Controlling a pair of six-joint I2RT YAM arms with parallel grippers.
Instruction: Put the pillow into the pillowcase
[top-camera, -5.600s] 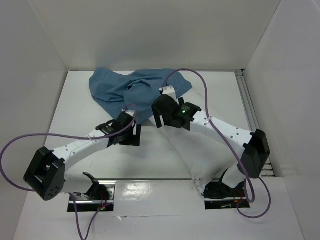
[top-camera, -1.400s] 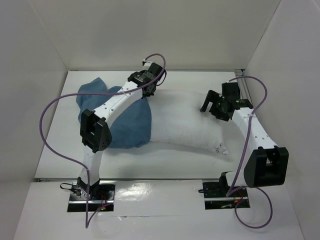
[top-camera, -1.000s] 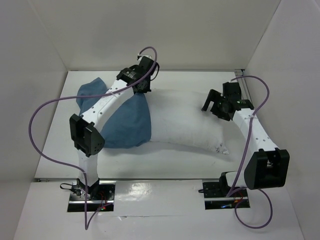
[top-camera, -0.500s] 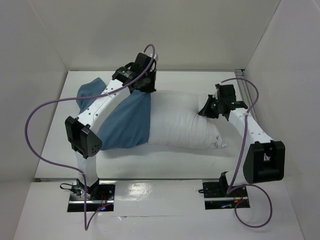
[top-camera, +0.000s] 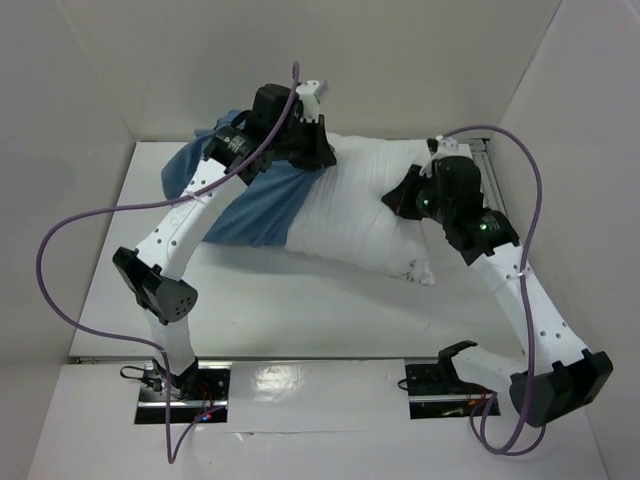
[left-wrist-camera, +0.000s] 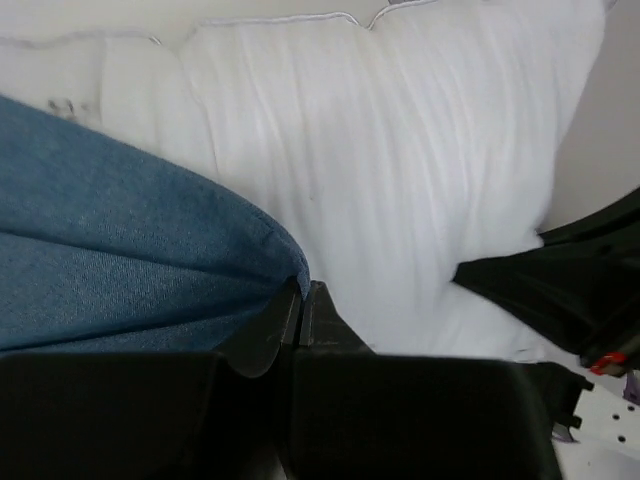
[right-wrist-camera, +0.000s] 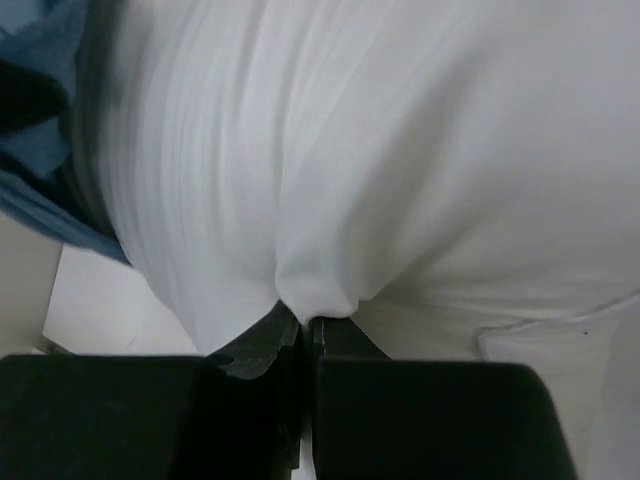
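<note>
The white pillow (top-camera: 365, 215) lies slanted across the back of the table, its left end inside the blue pillowcase (top-camera: 255, 205). My left gripper (top-camera: 318, 152) is high at the back, over the pillowcase's mouth. In the left wrist view that gripper (left-wrist-camera: 300, 296) is shut on the pillowcase's (left-wrist-camera: 120, 260) hem, with the pillow (left-wrist-camera: 400, 170) just beyond. My right gripper (top-camera: 396, 198) is at the pillow's right part. Seen from the right wrist, it (right-wrist-camera: 311, 327) is shut on a pinched fold of the pillow (right-wrist-camera: 400, 150), and the pillowcase (right-wrist-camera: 40, 60) shows at the far left.
White walls (top-camera: 330, 70) enclose the table on three sides, and a metal rail (top-camera: 490, 165) runs along its right edge. Purple cables (top-camera: 60, 240) loop off both arms. The right arm's black housing (left-wrist-camera: 570, 290) shows at the right of the left wrist view.
My right gripper has shut on the pillow and risen with it. My left arm has lifted toward the back, drawing the pillowcase's mouth further over the pillow. The pillow's right end has come up.
</note>
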